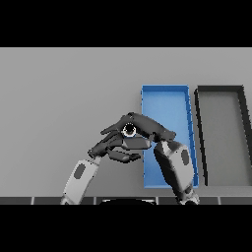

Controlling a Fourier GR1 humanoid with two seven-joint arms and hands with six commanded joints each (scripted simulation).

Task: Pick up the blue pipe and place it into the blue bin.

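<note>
The blue pipe [129, 130] is held up off the table and shows mostly end-on, as a pale ring with a dark hole, just left of the blue bin [167, 101]. My right hand [150, 128] comes in from the lower right, its fingers curled over and around the pipe. Reaching in from the lower left, my left hand [104, 146] sits just below and left of the pipe with loosely spread fingers close to it. Whether it touches the pipe is hidden. Both hands cover most of the pipe's body.
The blue bin is a long tray running front to back, and my right forearm [174, 170] crosses its near end. A dark grey bin [222, 138] of the same shape stands right beside it. Grey table stretches to the left and behind.
</note>
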